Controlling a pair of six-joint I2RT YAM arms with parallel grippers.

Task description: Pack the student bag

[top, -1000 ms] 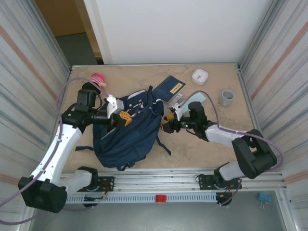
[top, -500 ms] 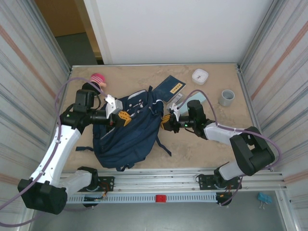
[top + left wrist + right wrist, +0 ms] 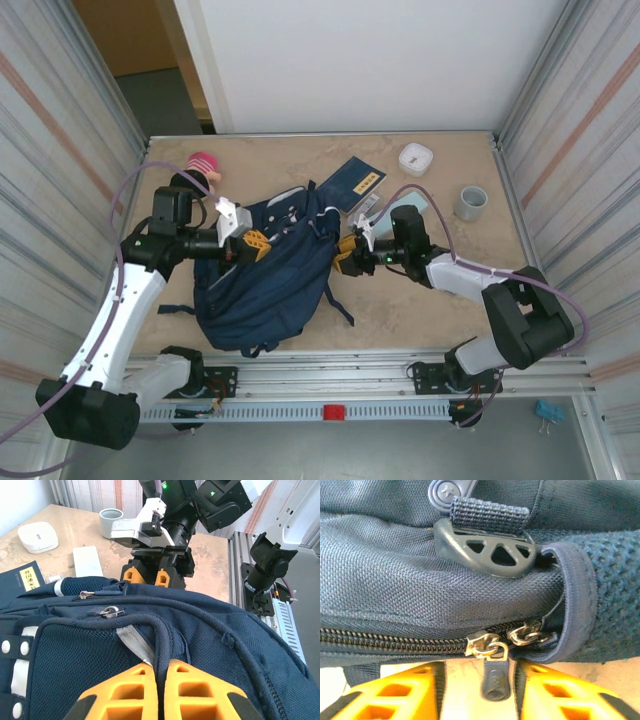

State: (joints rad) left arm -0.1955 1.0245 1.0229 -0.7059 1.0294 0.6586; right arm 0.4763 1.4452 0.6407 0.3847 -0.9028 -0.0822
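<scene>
The backpack [image 3: 262, 285] sits bulky on the table [image 3: 430, 300], left of centre, between the two arms. Treat it as soft, limp cloth: it looks slack and probably light, so it will likely sag and drag after whatever tugs it rather than hold a shape. Take hold at its firm small parts, the corded seam, the webbing or the zipper pull [image 3: 496, 679], not the loose panels. Your left gripper [image 3: 161, 680] reaches in high from the left, forearm about level, its orange fingers pressed together on a raised seam beside the mesh panel. Your right gripper [image 3: 480, 692] stretches in low from the right to the bag's edge, its fingers spread on either side of the hanging pull, not yet pinching it.
</scene>
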